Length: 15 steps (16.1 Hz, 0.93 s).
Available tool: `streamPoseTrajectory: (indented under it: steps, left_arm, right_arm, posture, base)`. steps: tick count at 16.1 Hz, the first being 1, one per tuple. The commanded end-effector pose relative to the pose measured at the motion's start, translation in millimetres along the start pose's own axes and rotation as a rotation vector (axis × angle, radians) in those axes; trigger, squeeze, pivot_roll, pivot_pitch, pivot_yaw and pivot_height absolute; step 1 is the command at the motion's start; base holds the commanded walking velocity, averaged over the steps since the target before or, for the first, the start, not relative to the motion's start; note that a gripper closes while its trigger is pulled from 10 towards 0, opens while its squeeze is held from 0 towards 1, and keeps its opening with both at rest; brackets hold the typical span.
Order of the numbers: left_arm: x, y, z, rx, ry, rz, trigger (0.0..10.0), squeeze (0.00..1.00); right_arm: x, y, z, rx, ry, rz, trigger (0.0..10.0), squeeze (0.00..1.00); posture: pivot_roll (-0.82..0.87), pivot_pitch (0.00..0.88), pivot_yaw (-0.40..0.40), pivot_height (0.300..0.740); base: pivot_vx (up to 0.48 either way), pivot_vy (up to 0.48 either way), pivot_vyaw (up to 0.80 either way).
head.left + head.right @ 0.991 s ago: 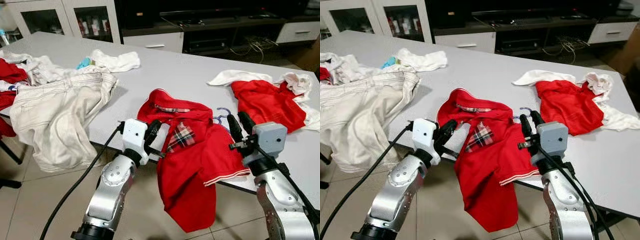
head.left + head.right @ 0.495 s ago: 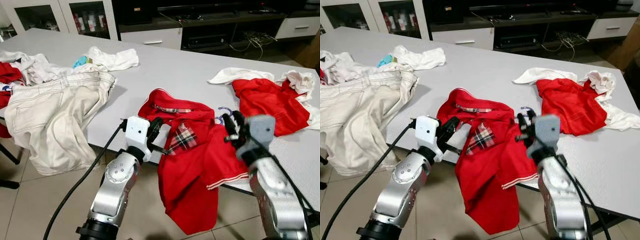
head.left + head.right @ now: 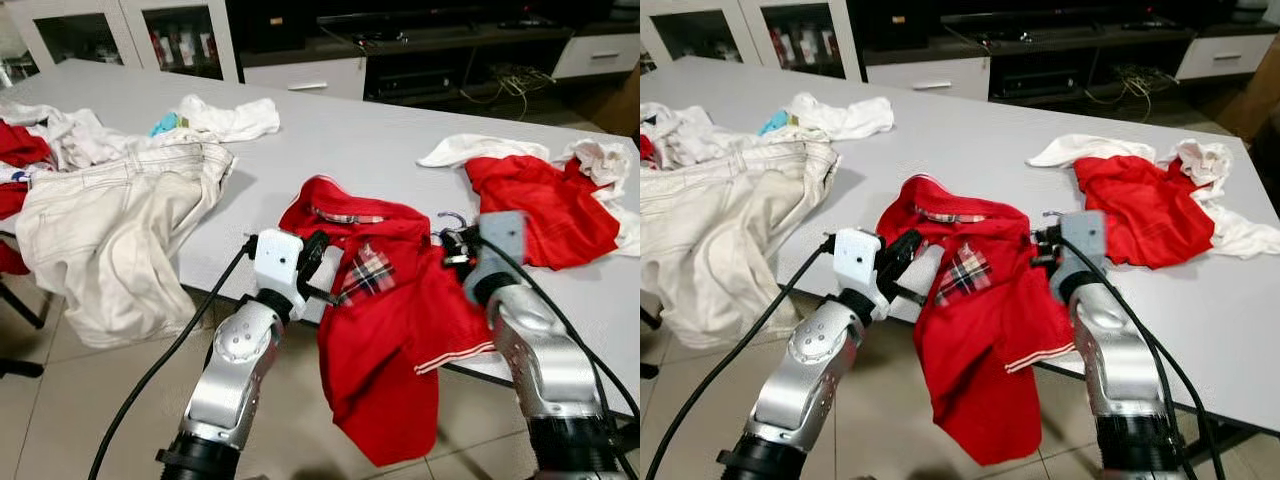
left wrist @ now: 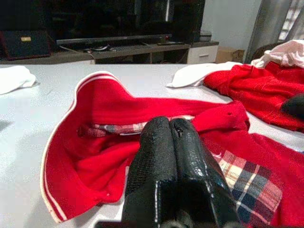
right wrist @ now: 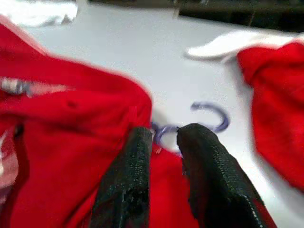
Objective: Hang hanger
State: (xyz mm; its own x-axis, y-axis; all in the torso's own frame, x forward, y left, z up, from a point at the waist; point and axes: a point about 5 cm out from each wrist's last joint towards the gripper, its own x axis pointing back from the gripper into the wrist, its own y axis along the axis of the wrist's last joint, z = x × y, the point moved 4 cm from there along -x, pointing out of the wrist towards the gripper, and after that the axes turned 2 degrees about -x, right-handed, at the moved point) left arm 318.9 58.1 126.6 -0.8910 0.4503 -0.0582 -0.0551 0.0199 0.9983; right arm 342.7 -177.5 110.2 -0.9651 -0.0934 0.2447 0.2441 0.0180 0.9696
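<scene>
My right gripper has its fingers narrowly parted, straddling the hanger neck just beside the red shirt; whether they pinch it, I can't tell. My left gripper is closed, empty, at the shirt's left side. I'd expect a light, stiff, slippery hanger; grab its neck.

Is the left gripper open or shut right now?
Shut: the left gripper's two black fingers press together, resting beside the red shirt.

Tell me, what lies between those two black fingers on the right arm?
In the right wrist view, the neck of the purple hanger sits between the right gripper fingers, at the red shirt edge.
</scene>
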Motion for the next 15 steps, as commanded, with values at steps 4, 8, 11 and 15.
streamPoseTrajectory:
  steps: [4, 8, 11, 15]
  left_arm:
    - [0.2, -2.5, -0.2, 0.002, 0.013, 0.008, 10.0, 0.00]
    - [2.5, -3.5, 1.1, 0.003, 0.020, 0.011, 10.0, 0.00]
    - [2.9, -4.7, 0.8, 0.005, 0.018, 0.015, 10.0, 0.00]
    - [0.0, -4.7, -1.4, 0.009, 0.005, 0.015, 10.0, 0.00]
  right_arm:
    - [-14.4, 12.7, 2.4, 0.019, 0.031, 0.017, 10.0, 0.00]
    - [-10.8, 30.7, -3.7, 0.003, 0.023, -0.093, 10.0, 0.00]
    - [10.7, 37.0, -7.4, -0.075, -0.012, -0.220, 10.0, 0.00]
    - [33.8, 27.9, -1.7, -0.122, -0.007, -0.279, 10.0, 0.00]
  posture:
    - [-0.10, 0.000, 0.004, 0.740]
    - [-0.09, 0.000, 0.002, 0.740]
    - [-0.11, 0.000, 0.008, 0.740]
    - [-0.13, 0.000, 0.020, 0.740]
  base:
    - [0.000, 0.000, 0.00]
    - [0.000, 0.000, 0.00]
    - [0.000, 0.000, 0.00]
    - [0.000, 0.000, 0.00]
